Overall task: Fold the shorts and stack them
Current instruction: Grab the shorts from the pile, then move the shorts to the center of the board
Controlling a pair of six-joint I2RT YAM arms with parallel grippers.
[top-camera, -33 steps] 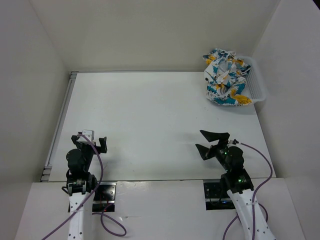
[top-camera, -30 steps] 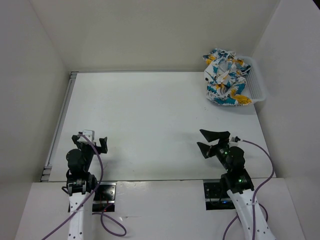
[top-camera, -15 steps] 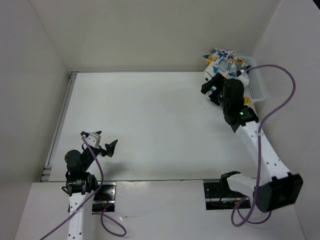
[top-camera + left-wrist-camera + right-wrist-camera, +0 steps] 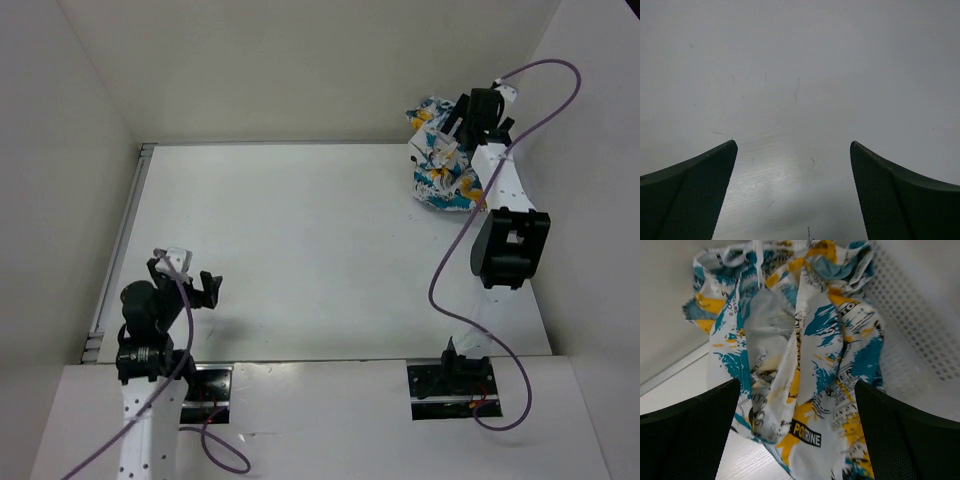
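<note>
Here, the crumpled white fabric shorts with the teal, yellow-orange and black print [image 4: 805, 340] lie heaped in the white plastic mesh basket [image 4: 920, 315], bunched against its perforated wall, with a thin white drawstring [image 4: 757, 255] showing at the top of the heap. The right gripper [image 4: 796, 385] hangs directly above the basket. Its two dark fingers [image 4: 685, 435] are spread wide, one on either side of the fabric, and grasp nothing. In the overhead view the right arm [image 4: 505, 235] stretches across to the basket and hides most of it. The left gripper [image 4: 792, 143] hovers well apart from the basket, at the opposite near corner of the flat white table [image 4: 300, 230], its jaws parted over the bare surface and holding nothing.
</note>
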